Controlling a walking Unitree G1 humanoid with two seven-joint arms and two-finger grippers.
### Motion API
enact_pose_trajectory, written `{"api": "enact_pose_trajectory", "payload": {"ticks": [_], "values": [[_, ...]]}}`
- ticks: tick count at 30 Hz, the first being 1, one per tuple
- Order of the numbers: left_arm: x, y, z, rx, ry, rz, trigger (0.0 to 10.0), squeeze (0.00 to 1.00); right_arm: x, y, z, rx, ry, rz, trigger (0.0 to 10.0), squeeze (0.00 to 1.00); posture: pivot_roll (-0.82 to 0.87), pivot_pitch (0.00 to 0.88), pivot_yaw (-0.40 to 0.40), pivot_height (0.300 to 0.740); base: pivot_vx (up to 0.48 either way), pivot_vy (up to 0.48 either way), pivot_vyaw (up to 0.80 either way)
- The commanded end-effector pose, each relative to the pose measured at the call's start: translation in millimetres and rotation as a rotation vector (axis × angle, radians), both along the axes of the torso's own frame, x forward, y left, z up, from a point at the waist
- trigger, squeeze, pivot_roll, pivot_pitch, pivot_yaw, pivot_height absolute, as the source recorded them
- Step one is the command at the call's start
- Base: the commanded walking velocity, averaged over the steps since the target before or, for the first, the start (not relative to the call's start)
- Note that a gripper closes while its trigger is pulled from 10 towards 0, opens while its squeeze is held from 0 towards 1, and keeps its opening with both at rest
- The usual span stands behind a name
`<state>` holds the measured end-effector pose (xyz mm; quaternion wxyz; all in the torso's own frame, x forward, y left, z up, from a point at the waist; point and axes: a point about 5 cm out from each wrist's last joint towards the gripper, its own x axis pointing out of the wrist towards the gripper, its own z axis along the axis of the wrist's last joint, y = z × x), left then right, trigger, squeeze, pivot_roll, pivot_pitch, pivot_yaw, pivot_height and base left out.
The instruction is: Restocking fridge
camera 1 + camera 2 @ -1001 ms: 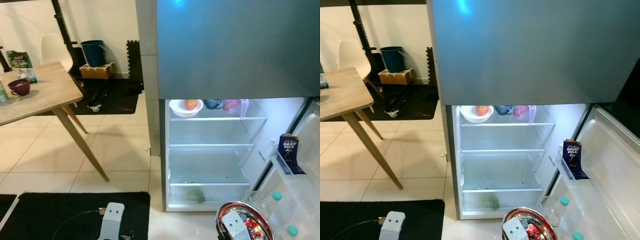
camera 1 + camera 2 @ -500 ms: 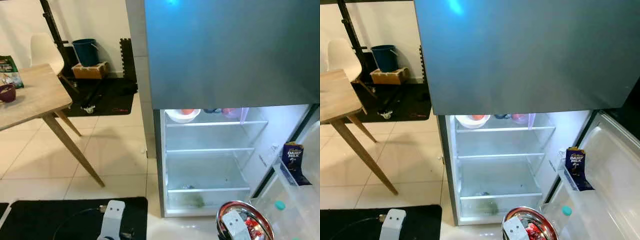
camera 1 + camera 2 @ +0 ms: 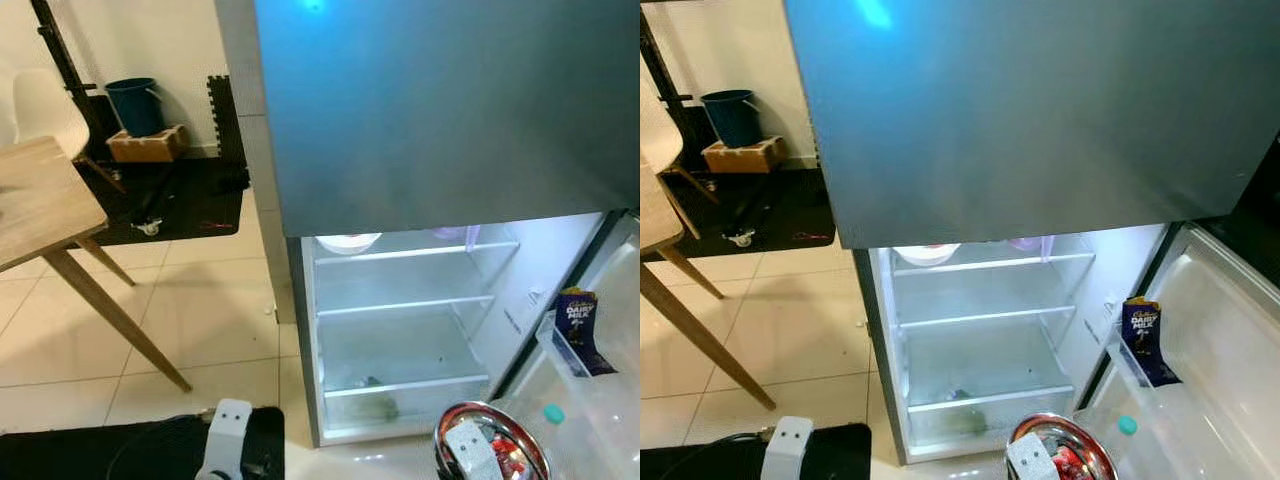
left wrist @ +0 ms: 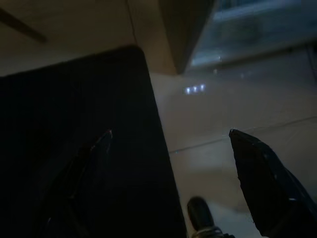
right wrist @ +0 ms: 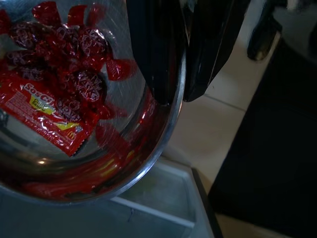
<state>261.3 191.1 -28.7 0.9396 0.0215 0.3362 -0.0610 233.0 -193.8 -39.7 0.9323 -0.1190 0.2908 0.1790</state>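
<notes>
The fridge [image 3: 400, 310] stands before me with its lower door [image 3: 1220, 340] swung open to the right and its glass shelves lit. A white bowl [image 3: 347, 242] sits on the top shelf, half hidden under the grey upper door. Low at the right, my right gripper [image 5: 176, 96] is shut on the rim of a steel bowl [image 3: 492, 410] holding red-wrapped sweets [image 5: 64, 59]. One finger is inside the rim and one outside. My left gripper [image 4: 170, 133] hangs open over the edge of a black mat and the tiles.
The door rack holds a purple chocolate pack [image 3: 577, 318] and a bottle with a teal cap [image 3: 551, 413]. A wooden table [image 3: 40, 200] and white chair [image 3: 35, 100] stand at the left. A blue bucket [image 3: 132, 100] and a cardboard box [image 3: 145, 145] are by the far wall.
The whole picture has shifted: the fridge sits nearer and more central, and the table has slid off to the left. The steel bowl stays in my right gripper.
</notes>
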Motion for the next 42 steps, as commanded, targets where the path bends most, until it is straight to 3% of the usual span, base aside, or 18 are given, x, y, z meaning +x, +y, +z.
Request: {"api": "enact_pose_trajectory", "payload": {"ticks": [1, 42], "values": [[-12.7, 10.1, -8.8, 0.02, 0.047, 0.019, 10.0, 0.0, 8.0, 8.0, 5.6, 0.011, -0.04, 0.018, 10.0, 0.0, -0.09, 0.098, 0.054, 0.74, 0.274, 0.0, 0.0], [-12.0, 10.7, -8.2, 0.027, 0.054, 0.001, 10.0, 0.0, 1.7, 7.6, 1.5, 0.017, -0.029, -0.001, 10.0, 0.0, -0.09, 0.113, 0.07, 0.74, 0.219, 0.0, 0.0]]}}
